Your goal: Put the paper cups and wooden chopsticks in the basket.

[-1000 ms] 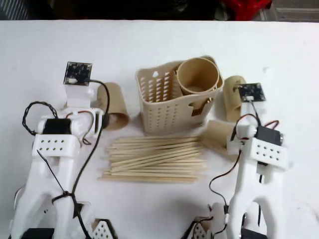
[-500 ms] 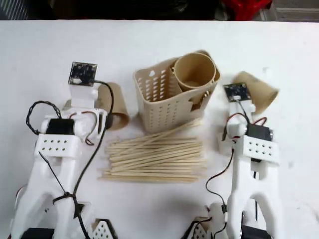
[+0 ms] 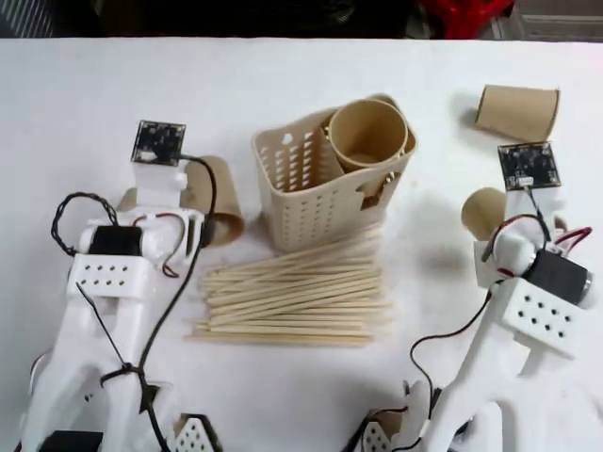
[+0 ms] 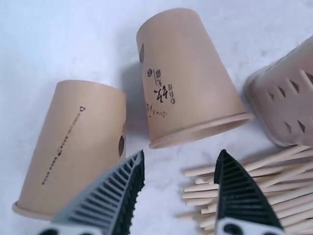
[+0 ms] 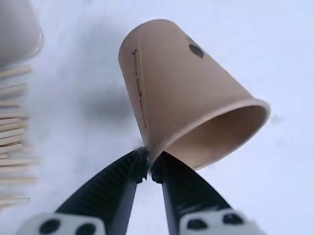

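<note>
Left gripper [image 4: 181,155]: jaws wide apart, nothing between them, poised over the table [image 3: 283,75] just short of two cups
Outer cup [image 4: 78,147]: lying on its side, mouth towards the gripper, the left finger's tip just beside its body
Inner cup [image 4: 186,78]: also on its side, just beside the outer one, mouth turned towards the chopsticks; it lies between the left arm and the basket
Chopsticks [image 3: 292,301]: one loose bundle flat on the table, right in front of the basket, a few top sticks angled up against the basket's foot
Basket [image 3: 311,202]: upright in the middle of the table, between the two arms
Basket cup [image 3: 369,132]: in already, standing mouth up in the basket's right side
Right gripper [image 5: 149,166]: pinched tight on the wall of a cup, right at the rim
Held cup [image 5: 181,98]: tilted, open mouth towards the wrist camera, well right of the basket; whether it clears the table I cannot tell
Far cup [image 3: 516,111]: on its side at the far right, beyond the right gripper, apart from everything else
</note>
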Tool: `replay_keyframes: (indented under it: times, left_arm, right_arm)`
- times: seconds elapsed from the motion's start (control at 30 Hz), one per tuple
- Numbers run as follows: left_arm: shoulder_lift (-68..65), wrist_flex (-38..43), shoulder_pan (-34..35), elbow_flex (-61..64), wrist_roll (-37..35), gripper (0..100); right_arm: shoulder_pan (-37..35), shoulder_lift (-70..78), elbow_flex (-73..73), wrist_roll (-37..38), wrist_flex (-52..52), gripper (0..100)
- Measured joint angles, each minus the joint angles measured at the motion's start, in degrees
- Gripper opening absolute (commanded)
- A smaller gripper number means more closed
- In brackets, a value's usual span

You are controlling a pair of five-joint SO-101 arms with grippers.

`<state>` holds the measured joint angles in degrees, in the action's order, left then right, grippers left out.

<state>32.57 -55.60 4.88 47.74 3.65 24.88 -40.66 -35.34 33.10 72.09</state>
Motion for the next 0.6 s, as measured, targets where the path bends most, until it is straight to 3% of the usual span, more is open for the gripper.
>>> replay_keyframes:
  times: [0.27, 0.6]
  left_arm:
    - [0.0, 0.0, 0.0, 0.0, 0.0, 24]
    - [0.0, 0.0, 0.0, 0.0, 0.0, 24]
  right_arm:
    - [0.18, -6.42, 0.7, 0.09, 0.0, 1.6]
    - [6.86, -19.78, 3.69, -2.9, -0.88, 1.6]
